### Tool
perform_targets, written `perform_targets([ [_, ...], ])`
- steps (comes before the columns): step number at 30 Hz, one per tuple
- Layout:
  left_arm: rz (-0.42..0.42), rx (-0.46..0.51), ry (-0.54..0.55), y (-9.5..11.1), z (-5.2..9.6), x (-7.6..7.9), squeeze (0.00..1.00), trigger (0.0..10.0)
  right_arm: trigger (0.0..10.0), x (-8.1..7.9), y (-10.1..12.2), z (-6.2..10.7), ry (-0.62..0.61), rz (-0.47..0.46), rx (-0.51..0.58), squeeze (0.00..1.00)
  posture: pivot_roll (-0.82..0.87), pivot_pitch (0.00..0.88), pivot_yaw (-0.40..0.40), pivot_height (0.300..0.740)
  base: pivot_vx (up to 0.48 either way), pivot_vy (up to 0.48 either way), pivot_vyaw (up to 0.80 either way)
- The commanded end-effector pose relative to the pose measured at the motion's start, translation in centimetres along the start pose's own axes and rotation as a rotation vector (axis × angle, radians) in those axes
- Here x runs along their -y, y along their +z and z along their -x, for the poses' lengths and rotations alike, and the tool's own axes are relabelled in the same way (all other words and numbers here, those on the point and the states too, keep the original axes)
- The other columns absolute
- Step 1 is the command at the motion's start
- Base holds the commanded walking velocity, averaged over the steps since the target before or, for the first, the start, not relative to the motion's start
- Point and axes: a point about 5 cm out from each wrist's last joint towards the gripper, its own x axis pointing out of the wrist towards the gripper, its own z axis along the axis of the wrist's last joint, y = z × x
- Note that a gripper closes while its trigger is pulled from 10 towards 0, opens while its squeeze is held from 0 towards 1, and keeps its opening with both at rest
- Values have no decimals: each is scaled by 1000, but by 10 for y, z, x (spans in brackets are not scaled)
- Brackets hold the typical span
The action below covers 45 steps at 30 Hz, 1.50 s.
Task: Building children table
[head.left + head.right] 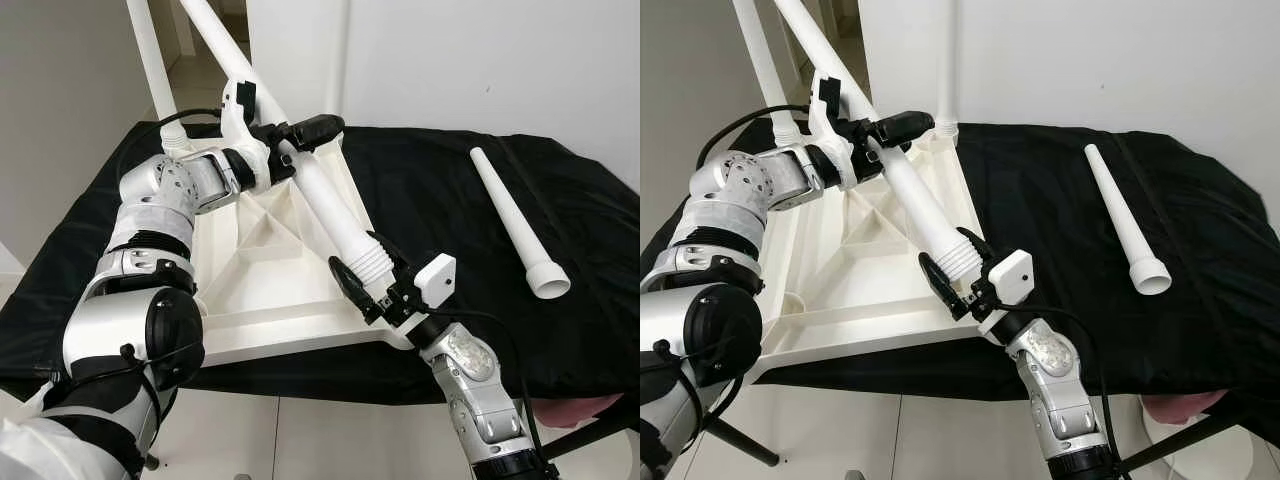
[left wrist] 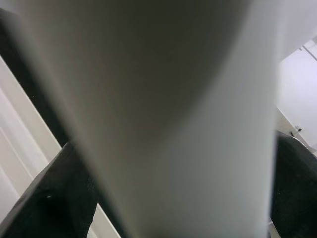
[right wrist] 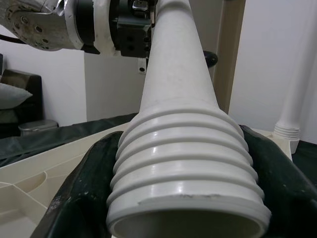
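1. Black cloth [image 1: 440, 190]: it covers the work surface under both my grippers and spreads well out to my right.
2. White table top [image 1: 260, 270]: it lies underside up on the cloth, ribbed, beneath and between my two grippers. Two legs already stand in its far corners, beyond my left gripper.
3. Held table leg [image 1: 325, 205]: a white tapered tube that slants from my left gripper down to my right one, its threaded end at the near right corner of the table top.
4. Loose table leg [image 1: 515, 220]: it lies flat on the cloth, well apart, to the right of my right gripper.
5. My left gripper [image 1: 290, 140]: clamped around the upper part of the held leg.
6. My right gripper [image 1: 958, 272]: its fingers [image 3: 74, 198] are closed on the ridged threaded collar.
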Motion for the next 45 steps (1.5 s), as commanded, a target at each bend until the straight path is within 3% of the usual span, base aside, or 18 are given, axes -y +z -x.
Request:
perform_targets([
  [1,-6,5,-18,4,0,2,0,10000,10000,1,6,-2,-3,1,25,0,1,0,38,740,0,0,0],
  [5,-5,16,-4,6,1,0,0,10000,10000,2,5,-2,2,3,20,0,0,0,39,740,0,0,0],
  [6,-5,21,0,7,2,-1,0,9294,10000,2,5,-2,0,3,18,0,0,0,39,740,0,0,0],
  [7,-5,21,0,7,2,-1,0,9294,10000,2,5,-2,0,3,18,0,0,0,39,740,0,0,0],
  [8,3,33,6,8,4,-2,0,2745,10000,3,4,-1,-3,2,15,0,-1,0,40,740,0,0,0],
  [9,7,47,19,10,5,-4,0,0,10000,2,3,-1,-5,1,11,0,-2,0,42,740,0,0,0],
  [25,-6,68,-2,15,5,-1,0,0,10000,0,-4,3,-7,0,-37,0,-8,0,52,740,0,0,0],
  [27,-4,67,-6,14,4,-1,0,0,10000,0,-4,3,-12,-7,-40,51,-8,0,52,740,0,0,0],
  [28,-7,68,-7,14,4,-1,0,0,10000,0,-5,3,-18,-20,-40,369,-8,0,52,740,0,0,0],
  [29,-25,61,-1,14,3,0,0,3961,10000,1,-5,4,-25,-35,-38,1000,-8,0,52,740,0,0,0],
  [30,-25,61,-1,14,3,0,0,3961,10000,1,-5,4,-25,-35,-38,1000,-8,0,52,740,0,0,0],
  [31,-44,58,4,14,2,1,0,10000,10000,1,-5,4,-28,-51,-36,1000,-7,0,50,740,0,0,0],
  [38,-119,73,-3,18,-1,8,0,10000,10000,3,-4,4,-38,-66,-45,1000,-5,5,41,740,0,0,0],
  [40,-220,103,14,22,-3,14,0,10000,10000,12,-6,1,-116,-19,-104,1000,-3,13,37,740,0,0,0],
  [43,-258,112,22,23,-4,17,0,10000,10000,15,-9,-1,-140,-1,-143,1000,-3,18,36,740,0,0,0],
  [44,-316,118,33,24,-5,20,0,10000,10000,19,-11,-3,-165,23,-179,0,-1,21,32,740,0,0,0],
  [45,-372,129,38,23,-6,24,0,10000,10000,21,-12,-6,-179,38,-210,0,0,25,31,740,0,0,0],
])
